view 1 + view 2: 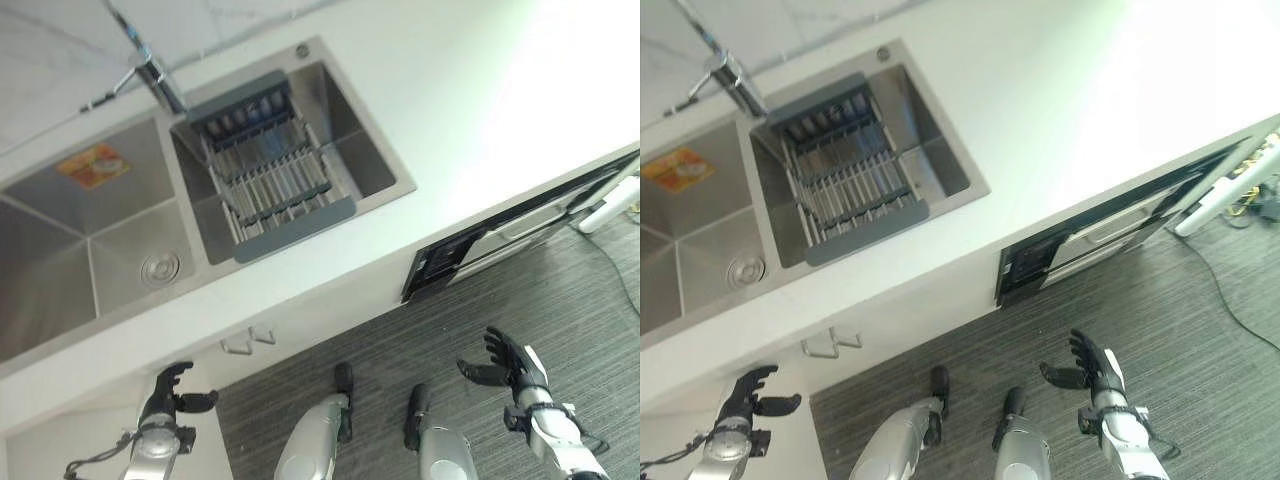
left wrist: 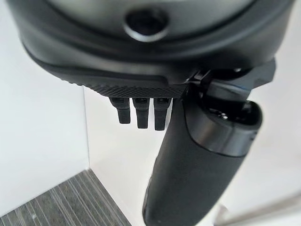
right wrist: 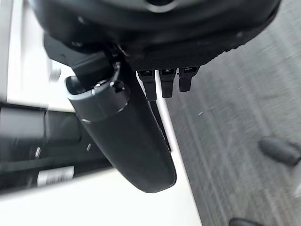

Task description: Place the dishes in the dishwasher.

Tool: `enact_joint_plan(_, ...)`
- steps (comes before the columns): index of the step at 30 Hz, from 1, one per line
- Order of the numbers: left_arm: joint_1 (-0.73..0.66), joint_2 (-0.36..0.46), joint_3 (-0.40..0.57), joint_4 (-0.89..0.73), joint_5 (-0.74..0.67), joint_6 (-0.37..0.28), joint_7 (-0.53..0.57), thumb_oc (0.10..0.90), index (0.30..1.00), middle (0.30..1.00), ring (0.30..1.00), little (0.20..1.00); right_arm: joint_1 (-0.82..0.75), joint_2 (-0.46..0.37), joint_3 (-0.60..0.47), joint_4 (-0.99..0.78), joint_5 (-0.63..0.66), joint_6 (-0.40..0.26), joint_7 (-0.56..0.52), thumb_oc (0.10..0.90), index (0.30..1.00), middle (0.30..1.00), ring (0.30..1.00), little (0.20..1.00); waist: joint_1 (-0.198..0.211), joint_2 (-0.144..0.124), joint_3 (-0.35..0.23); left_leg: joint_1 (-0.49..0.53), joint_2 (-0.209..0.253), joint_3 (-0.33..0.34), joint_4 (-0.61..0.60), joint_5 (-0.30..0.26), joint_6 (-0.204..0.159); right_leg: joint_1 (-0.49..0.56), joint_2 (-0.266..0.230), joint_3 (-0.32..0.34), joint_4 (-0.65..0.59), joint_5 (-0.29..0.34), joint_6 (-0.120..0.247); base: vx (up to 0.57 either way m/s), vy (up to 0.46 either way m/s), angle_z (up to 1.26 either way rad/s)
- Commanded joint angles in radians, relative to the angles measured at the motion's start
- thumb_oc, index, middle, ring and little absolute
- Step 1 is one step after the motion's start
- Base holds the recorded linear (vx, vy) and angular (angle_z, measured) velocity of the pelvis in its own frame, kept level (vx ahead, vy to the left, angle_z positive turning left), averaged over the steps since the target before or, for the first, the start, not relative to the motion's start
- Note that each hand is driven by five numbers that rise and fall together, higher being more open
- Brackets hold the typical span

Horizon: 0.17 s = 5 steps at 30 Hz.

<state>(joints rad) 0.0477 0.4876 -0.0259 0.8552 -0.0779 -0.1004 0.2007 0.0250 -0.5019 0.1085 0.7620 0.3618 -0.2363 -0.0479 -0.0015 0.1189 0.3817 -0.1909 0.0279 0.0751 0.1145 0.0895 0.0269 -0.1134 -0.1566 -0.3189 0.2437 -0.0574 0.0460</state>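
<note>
- While both arms hang low over the dark striped floor, the left hand sits in front of the white cabinet face below the sink, its fingers loosely spread and relaxed, with nothing between them.
- The right hand is raised over the floor in front of the dishwasher, fingers apart and slightly curved, thumb standing out to the side; it holds nothing.
- In each wrist view the fingers point straight away from the palm and the thumb juts forward, with no object near them.
- The dishwasher is built in under the white worktop, to the right of the sink; its front is black and glossy, with a pale inner band showing along its length, and it appears slightly ajar.
- A double stainless sink is set into the worktop. Its right basin carries a grey-framed drying rack of metal bars spanning the basin, with some small dark items at its far end that are too small to identify.
- The left basin has a round drain and an orange sticker on its far wall.
- A chrome tap stands behind the divider between the basins.
- No plates or bowls can be made out clearly anywhere on the worktop.
</note>
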Motion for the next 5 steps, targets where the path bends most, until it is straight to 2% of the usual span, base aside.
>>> enact_joint_plan(1,-0.029,0.042,0.014,-0.049,-0.073,-0.052,-0.107,0.800,0.900,0.900,0.900,0.900,-0.098,0.006,-0.043,0.001,0.012,-0.134,0.031,0.800,0.900,0.900,0.900,0.900,0.013,-0.035,-0.083,-0.014,0.051,0.011,0.186,-0.281,-0.066,-0.019,-0.046,0.051,0.056,-0.137,0.068,0.00,-0.024,-0.12)
enact_joint_plan(5,-0.015,-0.036,-0.013,-0.048,-0.110,0.024,-0.211,0.800,0.900,0.900,0.900,0.900,-0.053,0.042,-0.052,0.029,0.003,-0.128,0.048,0.800,0.900,0.900,0.900,0.900,-0.007,-0.043,-0.121,0.023,0.055,0.024,0.186,-0.297,-0.067,0.001,-0.041,0.072,0.056,-0.143,0.071,0.05,-0.021,-0.09)
